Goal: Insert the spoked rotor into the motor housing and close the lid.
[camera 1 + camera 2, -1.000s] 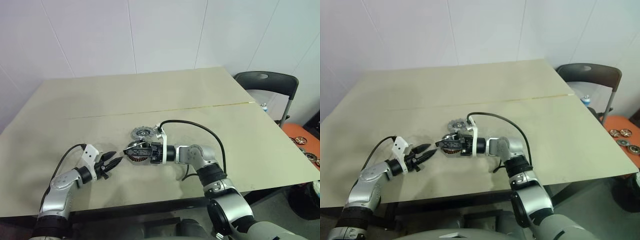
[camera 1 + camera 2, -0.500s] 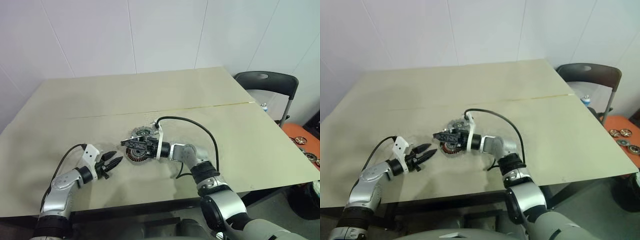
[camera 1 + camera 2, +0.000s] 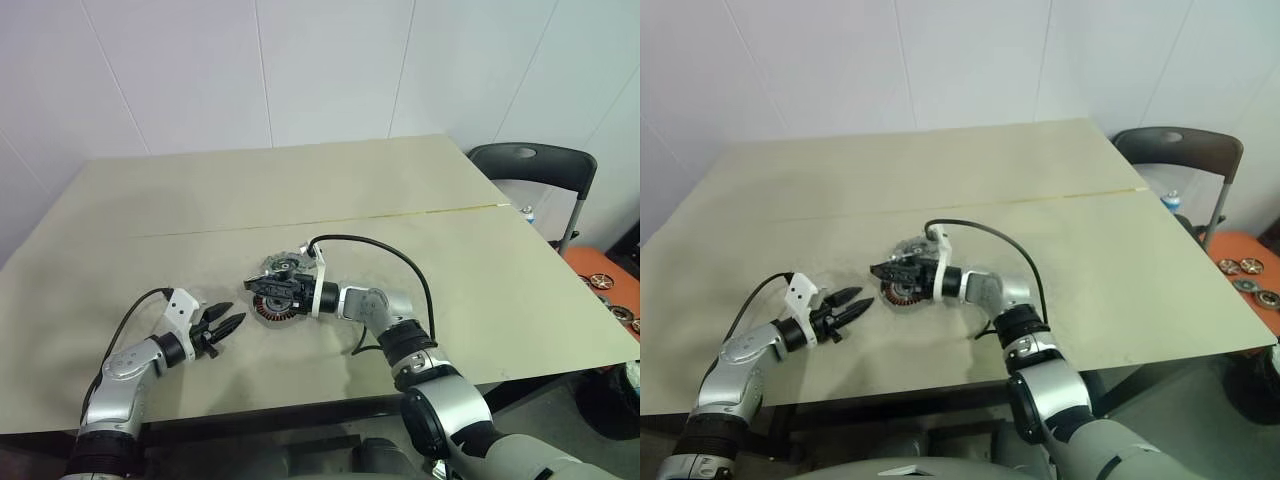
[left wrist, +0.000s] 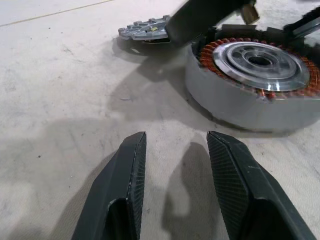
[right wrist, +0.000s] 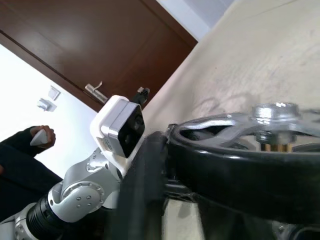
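Observation:
The motor housing point(image 3: 274, 313), a flat round with copper windings point(image 4: 305, 89) around a silver centre, lies in the middle of the table. Directly above it my right gripper point(image 3: 258, 289) reaches in level from the right, shut on the spoked rotor point(image 5: 240, 170). One finger point(image 5: 145, 175) lies against the rotor's black rim, and the silver hub point(image 5: 275, 112) sits over the housing. The lid point(image 3: 284, 264), a notched grey disc, rests flat just behind the housing. To the left my left gripper point(image 4: 176, 135) hovers low over the table, open and empty, pointing at the housing.
A black folding chair point(image 3: 530, 165) stands past the table's right edge. Several round parts point(image 3: 612, 295) lie on an orange surface at the far right. A cable point(image 3: 400, 258) loops over my right forearm. A person's dark sleeve point(image 5: 22, 145) is by a brown door.
My right gripper has carried the rotor a little back toward the lid, and its wrist has flattened. The left arm has not moved.

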`<state>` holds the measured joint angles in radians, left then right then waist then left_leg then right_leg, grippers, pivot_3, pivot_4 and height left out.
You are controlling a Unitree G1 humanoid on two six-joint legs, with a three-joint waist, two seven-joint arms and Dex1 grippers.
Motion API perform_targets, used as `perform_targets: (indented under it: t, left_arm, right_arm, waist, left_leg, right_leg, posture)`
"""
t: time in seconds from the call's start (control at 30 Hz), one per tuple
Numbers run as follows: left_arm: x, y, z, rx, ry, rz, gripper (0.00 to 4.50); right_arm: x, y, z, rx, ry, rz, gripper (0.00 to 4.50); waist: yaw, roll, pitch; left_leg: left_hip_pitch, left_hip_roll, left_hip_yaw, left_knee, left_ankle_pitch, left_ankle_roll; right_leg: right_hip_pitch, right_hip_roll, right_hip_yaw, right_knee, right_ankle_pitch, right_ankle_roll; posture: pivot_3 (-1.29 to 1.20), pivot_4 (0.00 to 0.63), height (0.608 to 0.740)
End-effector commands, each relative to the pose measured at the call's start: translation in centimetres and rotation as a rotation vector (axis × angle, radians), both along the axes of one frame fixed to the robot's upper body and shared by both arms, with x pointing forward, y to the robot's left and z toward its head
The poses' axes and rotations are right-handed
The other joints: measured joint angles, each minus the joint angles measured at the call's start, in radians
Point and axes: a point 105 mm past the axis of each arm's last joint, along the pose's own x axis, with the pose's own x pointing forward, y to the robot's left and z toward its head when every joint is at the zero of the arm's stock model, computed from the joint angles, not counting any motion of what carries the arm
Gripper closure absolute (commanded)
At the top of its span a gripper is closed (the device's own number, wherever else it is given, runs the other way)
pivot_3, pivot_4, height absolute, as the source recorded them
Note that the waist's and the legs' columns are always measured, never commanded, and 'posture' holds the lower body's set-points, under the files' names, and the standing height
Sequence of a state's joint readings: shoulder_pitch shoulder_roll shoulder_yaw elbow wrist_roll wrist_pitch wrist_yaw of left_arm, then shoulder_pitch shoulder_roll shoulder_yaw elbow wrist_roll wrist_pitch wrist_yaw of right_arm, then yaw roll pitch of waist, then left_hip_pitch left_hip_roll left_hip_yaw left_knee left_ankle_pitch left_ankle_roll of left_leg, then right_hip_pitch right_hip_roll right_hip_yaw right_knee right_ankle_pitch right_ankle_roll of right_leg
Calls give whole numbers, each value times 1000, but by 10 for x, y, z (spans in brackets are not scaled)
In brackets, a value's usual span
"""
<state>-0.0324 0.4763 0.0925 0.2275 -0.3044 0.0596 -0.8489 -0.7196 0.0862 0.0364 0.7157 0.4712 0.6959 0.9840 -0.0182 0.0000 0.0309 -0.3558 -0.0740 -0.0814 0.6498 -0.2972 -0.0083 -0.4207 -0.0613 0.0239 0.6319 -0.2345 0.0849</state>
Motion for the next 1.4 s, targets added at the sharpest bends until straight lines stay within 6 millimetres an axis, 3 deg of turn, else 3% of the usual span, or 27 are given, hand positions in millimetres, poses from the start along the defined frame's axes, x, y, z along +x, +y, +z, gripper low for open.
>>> perform_targets:
  t: [0.03, 0.07, 0.4, 0.53, 0.9, 1.17, 1.4]
  left_arm:
    - [3, -2, 10, 3, -43, -11, 2446]
    - [3, -2, 10, 4, -43, -11, 2446]
    - [3, -1, 10, 6, -39, -12, 2446]
    - [3, -1, 10, 6, -38, -13, 2446]
    - [3, -2, 9, 4, -37, -13, 2446]
    - [2, -3, 8, 4, -34, -13, 2446]
    - [2, -3, 7, 4, -32, -13, 2446]
  right_arm:
    - [2, -2, 17, 20, -43, 38, 2392]
    - [0, -3, 19, 25, -41, 50, 2023]
    - [-5, -21, 18, -19, -30, 106, 2023]
    - [-7, -17, 19, -16, -30, 108, 2023]
    - [8, 0, -7, -163, -25, -52, 2023]
    - [6, -2, -2, -125, -7, -32, 4255]
    - [7, -6, 28, 89, 46, -21, 4476]
  waist:
    - [0, 0, 0]
    - [0, 0, 0]
    - [-1, 0, 0]
    - [-1, 0, 0]
    - [-2, -1, -1]
    - [-3, -1, -2]
    - [4, -1, -2]
  left_leg:
    - [0, 0, 0, 0, 0, 0]
    - [0, 0, 0, 0, 0, 0]
    - [0, 0, 0, 0, 0, 0]
    - [0, 0, 0, 0, 0, 0]
    - [1, 0, 0, 0, 0, 0]
    - [18, 1, -3, -1, 0, -1]
    - [14, 0, -3, 0, 0, 0]
  right_leg:
    - [0, 0, 0, 0, 0, 0]
    - [0, 0, 0, 0, 0, 0]
    - [0, 0, 0, 0, 0, 0]
    - [0, 0, 0, 0, 0, 0]
    - [0, 0, 0, 0, 0, 0]
    - [16, 5, 0, 0, 1, -2]
    - [13, 3, 0, -2, 1, -2]
  posture:
    - [0, 0, 740]
    - [0, 0, 740]
    - [0, 0, 740]
    - [0, 0, 740]
    - [0, 0, 740]
    - [0, 0, 740]
    - [0, 0, 740]
